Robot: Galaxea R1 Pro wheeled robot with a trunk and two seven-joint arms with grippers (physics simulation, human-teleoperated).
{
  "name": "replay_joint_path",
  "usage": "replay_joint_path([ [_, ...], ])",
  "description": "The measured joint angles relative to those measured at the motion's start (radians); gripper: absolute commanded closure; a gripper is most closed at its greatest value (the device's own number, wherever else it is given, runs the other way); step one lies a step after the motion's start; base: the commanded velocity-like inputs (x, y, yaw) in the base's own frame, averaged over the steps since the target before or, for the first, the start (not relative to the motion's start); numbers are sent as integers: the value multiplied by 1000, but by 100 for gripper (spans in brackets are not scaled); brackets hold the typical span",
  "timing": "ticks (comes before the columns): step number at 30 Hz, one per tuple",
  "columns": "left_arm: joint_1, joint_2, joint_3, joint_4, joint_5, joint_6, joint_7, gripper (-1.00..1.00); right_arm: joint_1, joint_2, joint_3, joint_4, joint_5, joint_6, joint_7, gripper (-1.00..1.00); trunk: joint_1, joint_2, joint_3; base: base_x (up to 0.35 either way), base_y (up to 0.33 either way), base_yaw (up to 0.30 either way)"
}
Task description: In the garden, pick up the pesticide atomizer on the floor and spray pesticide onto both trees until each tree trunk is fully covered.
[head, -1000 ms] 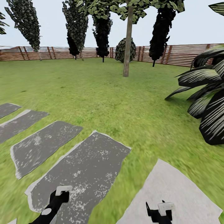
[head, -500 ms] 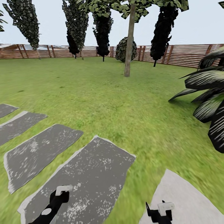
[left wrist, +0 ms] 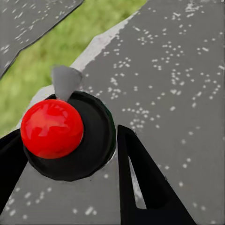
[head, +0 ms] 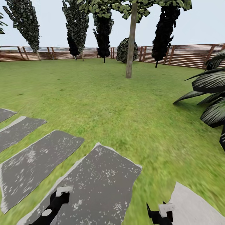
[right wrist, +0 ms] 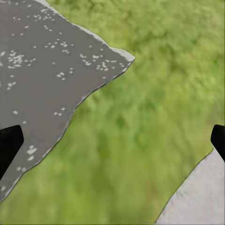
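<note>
A tree point(head: 129, 47) stands on the lawn point(head: 103, 93) at 12 o'clock, well ahead. Both grippers hang, the left point(head: 63, 191) over a stepping stone and the right point(head: 162, 210) over grass, fingers spread wide, holding nothing.

Crown of the pale-trunked tree point(head: 131, 43) cut by the head view's top edge. Striped-leaf plant point(head: 212, 93) cropped at the right edge. Left gripper point(head: 63, 191) and right gripper point(head: 162, 210) cut off at the bottom edge, finger spacing unreadable there. Lawn point(head: 125, 118) smeared with blur. Stepping stone point(head: 90, 184) running out of frame below.
</note>
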Motion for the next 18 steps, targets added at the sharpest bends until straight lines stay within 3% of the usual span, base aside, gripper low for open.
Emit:
replay_joint_path([
  [10, 0, 0, 0, 0, 0, -1, 0, 100, 0, 0, -1, 23, -3, -1, -1, -100, 0, 0, 0, 332, 99, -6],
  [18, 0, 0, 0, 0, 0, 0, 0, 100, 0, 0, 0, 23, -3, -2, -1, -100, 0, 0, 7, 332, 99, -211],
])
